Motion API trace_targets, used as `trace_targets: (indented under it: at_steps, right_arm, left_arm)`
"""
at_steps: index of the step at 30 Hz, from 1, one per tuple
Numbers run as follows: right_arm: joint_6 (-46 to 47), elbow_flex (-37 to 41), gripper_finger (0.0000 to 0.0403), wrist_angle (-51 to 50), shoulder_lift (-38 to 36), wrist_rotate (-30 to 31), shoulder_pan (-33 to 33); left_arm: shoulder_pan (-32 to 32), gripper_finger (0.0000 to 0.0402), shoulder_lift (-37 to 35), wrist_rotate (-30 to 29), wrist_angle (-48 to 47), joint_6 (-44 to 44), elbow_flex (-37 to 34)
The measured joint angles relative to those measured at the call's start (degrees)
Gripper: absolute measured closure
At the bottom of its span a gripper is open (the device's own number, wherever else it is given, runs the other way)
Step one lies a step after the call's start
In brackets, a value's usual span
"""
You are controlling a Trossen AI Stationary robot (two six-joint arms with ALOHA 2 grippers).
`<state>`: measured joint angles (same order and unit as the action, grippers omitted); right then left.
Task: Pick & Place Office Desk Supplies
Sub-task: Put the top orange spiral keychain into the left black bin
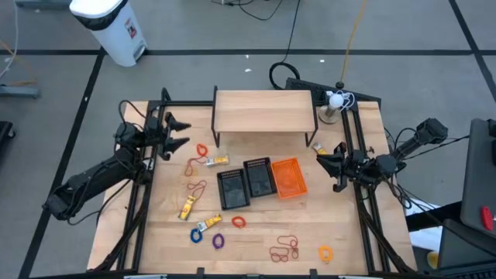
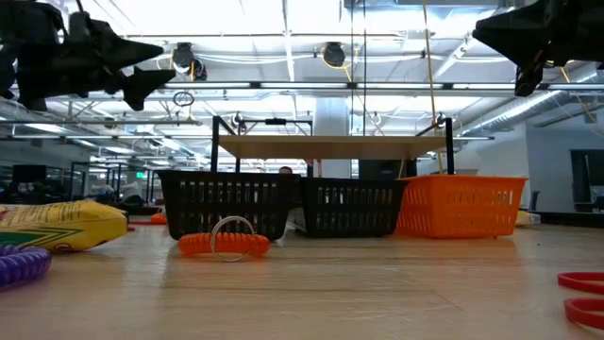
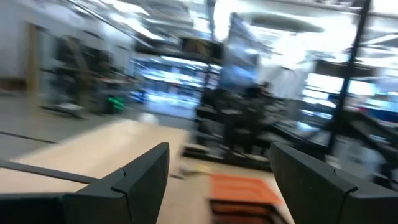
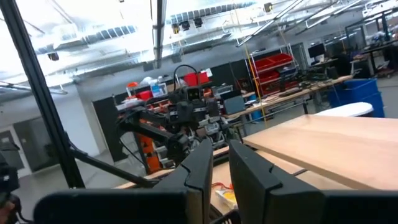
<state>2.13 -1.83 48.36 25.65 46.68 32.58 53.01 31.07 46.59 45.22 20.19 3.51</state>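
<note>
Two hands hover empty: left hand (image 1: 184, 133) released at the worktop's (image 1: 256, 240) left edge, right hand (image 1: 318, 149) clenched at the right. Office supplies (image 1: 203, 188) lie scattered near three baskets (image 1: 260, 182).

Robotics lab or industrial workshop hall indicated. Exposed ceiling beams, ducts and strip lights (image 2: 283, 38) seen overhead. Red storage bins (image 4: 270, 65) and long workbenches seen in background, blue bin (image 4: 360, 93) alongside. Grey floor marked with dark tape lines (image 1: 232, 52); white waste bin (image 1: 108, 27) stood beside wooden table (image 1: 256, 240) framed by black rig; cables trailed across floor.
</note>
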Motion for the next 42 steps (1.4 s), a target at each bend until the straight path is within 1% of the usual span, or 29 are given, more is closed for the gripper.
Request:
trace_targets:
  at_steps: [3, 6, 10, 12, 13, 15, 19, 21, 23, 25, 28, 29, 31, 35, 37, 39, 42]
  right_arm:
    - [-0.1, 0.0, 0.0358, -1.7, 0.0, 0.1, 0.0]
    - [-1.8, 0.0, 0.0358, -5.7, 0.0, 0.2, 0.0]
    - [-9.5, 0.0, 0.0358, -7.5, 0.0, 1.4, -0.7]
    - [-11.8, 0.0, 0.0358, -7.4, 0.0, 1.7, -1.7]
    - [-12.5, 0.0, 0.0358, -7.5, 0.0, 1.6, -2.2]
    - [-12.9, 0.0, 0.0358, -7.6, 0.0, 1.6, -3.3]
    - [-12.9, 0.0, 0.0358, -8.9, 0.0, 1.5, -5.3]
    - [-12.6, 0.0, 0.0358, -9.3, 0.0, 1.5, -6.0]
    - [-11.9, 0.0, 0.0358, -9.5, 0.0, 1.5, -6.7]
    - [-11.7, 0.0, 0.0358, -9.2, 0.0, 1.5, -7.3]
    - [-11.9, 0.0, 0.0358, -8.0, 0.0, 1.5, -7.9]
    - [-11.9, 0.0, 0.0358, -7.3, 0.0, 1.5, -8.1]
    - [-12.0, 0.0, 0.0358, -5.5, 0.0, 1.3, -8.3]
    - [-13.5, 0.0, 0.0358, -2.6, 0.0, 1.2, -8.3]
    - [-14.9, 0.0, 0.0358, -2.0, 0.0, 1.1, -8.3]
    - [-16.1, 0.0, 0.0358, -1.8, 0.0, 0.4, -8.3]
    - [-17.0, 0.0, 0.0358, -1.8, 0.0, -3.9, -8.3]
  left_arm:
    - [0.0, 0.0121, 0.0, -3.8, 0.0, -1.9, 0.0]
    - [0.0, 0.0121, 0.0, -5.8, 0.0, -1.8, 0.0]
    - [0.0, 0.0121, 0.0, -10.8, -1.5, -0.9, 0.0]
    - [0.0, 0.0121, 0.1, -10.7, -2.0, 2.4, 0.0]
    - [-0.1, 0.0121, 0.1, -10.6, -1.8, 2.7, 0.0]
    - [-0.3, 0.0121, 0.1, -10.7, -1.8, 1.8, 0.0]
    - [-2.5, 0.0128, 0.1, -13.3, -2.0, 1.1, 0.0]
    - [-4.4, 0.0151, 0.1, -15.7, -1.9, -0.4, 0.0]
    - [-6.3, 0.0193, 0.1, -19.5, -1.7, -1.6, 0.0]
    - [-8.2, 0.0254, 0.2, -23.2, -1.8, -3.0, 0.0]
    - [-10.4, 0.0364, 0.2, -26.5, -1.9, -6.2, 0.0]
    - [-11.0, 0.0382, 0.2, -26.8, -1.7, -7.5, 0.0]
    - [-12.1, 0.0386, 0.2, -26.6, -1.3, -8.6, 0.0]
    - [-13.6, 0.0398, 0.2, -25.5, -1.2, -6.5, 0.0]
    - [-14.3, 0.0397, 0.2, -24.6, -3.5, -6.1, 0.9]
    - [-15.6, 0.0399, 0.2, -23.2, -9.8, -6.0, 4.1]
    - [-18.9, 0.0399, 1.1, -23.8, -25.6, -8.8, 12.8]
